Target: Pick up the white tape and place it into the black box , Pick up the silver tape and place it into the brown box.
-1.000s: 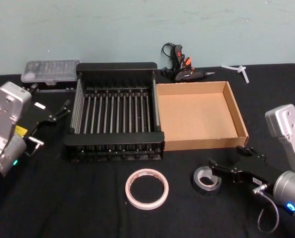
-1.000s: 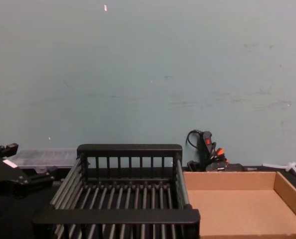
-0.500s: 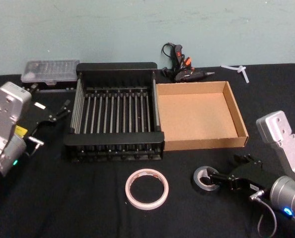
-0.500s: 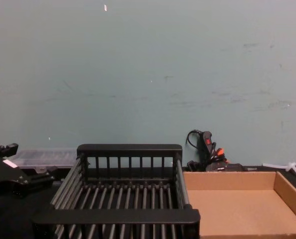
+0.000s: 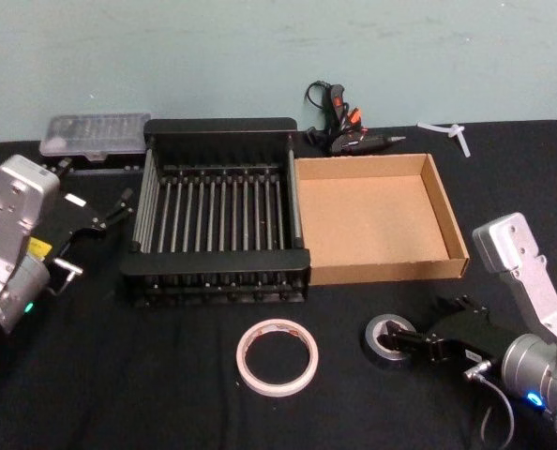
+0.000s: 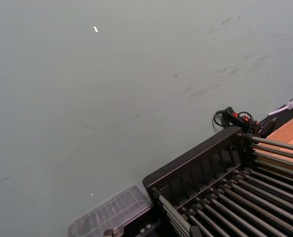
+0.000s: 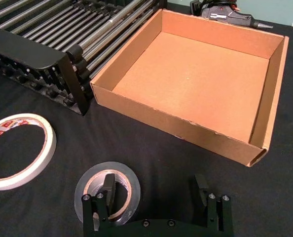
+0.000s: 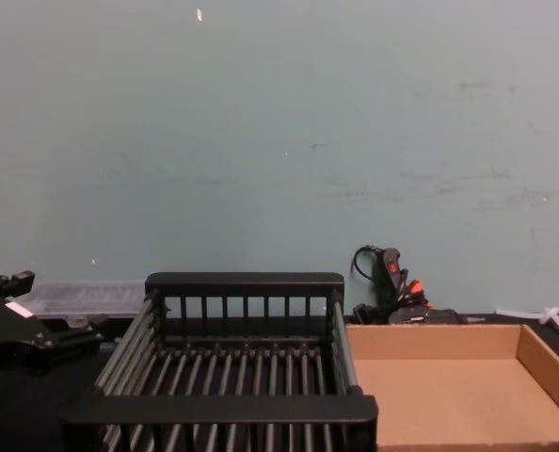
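Right wrist view: silver tape (image 7: 108, 189) beneath right gripper (image 7: 156, 197).

Black table (image 5: 166, 375) bears both boxes, both tapes, glue gun.

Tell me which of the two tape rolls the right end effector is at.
The silver tape: the smaller dark grey roll, with one finger of the open right end effector in its core. The white tape lies apart.

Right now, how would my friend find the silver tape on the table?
Start at the brown box. On the black cloth just in front of it lies the silver tape, with the right claw at it. It is dark grey and smaller than the white tape beside it.
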